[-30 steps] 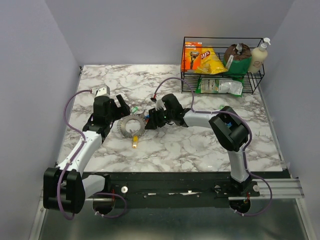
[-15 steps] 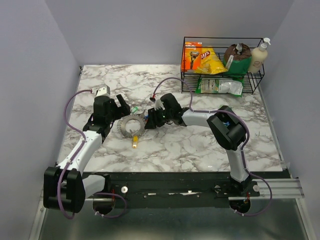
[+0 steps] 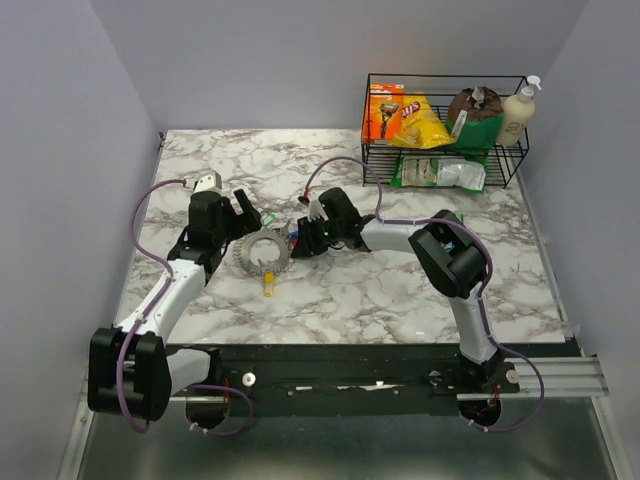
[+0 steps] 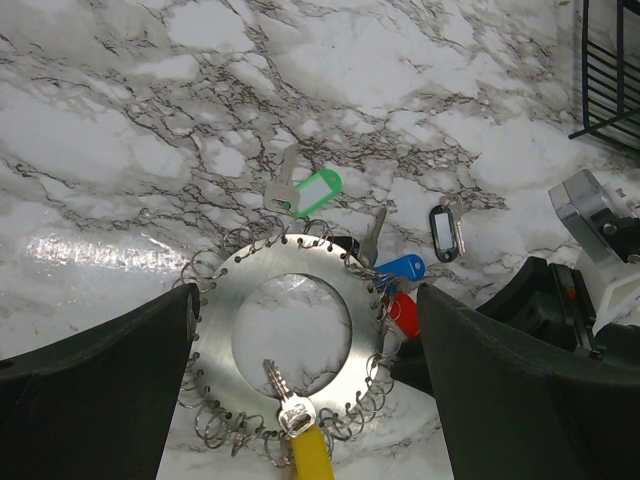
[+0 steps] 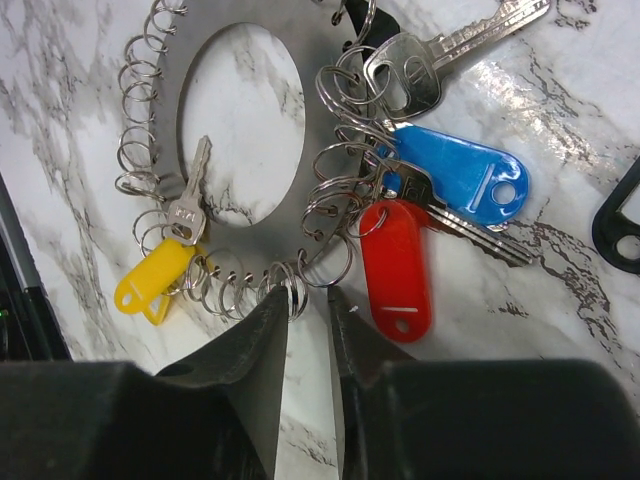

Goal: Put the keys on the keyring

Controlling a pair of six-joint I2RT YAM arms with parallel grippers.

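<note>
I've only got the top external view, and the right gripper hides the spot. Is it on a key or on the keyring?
Observer: The keyring. The right gripper has its fingertips nearly together at one small loop on its rim. Whether the loop is pinched, I cannot tell.
Operator: Where is the green key?
Observer: The green-tagged key lies loose just beyond the keyring, not threaded.
Operator: Left gripper?
Observer: The left gripper is wide open, held well above the table near the keyring.
</note>
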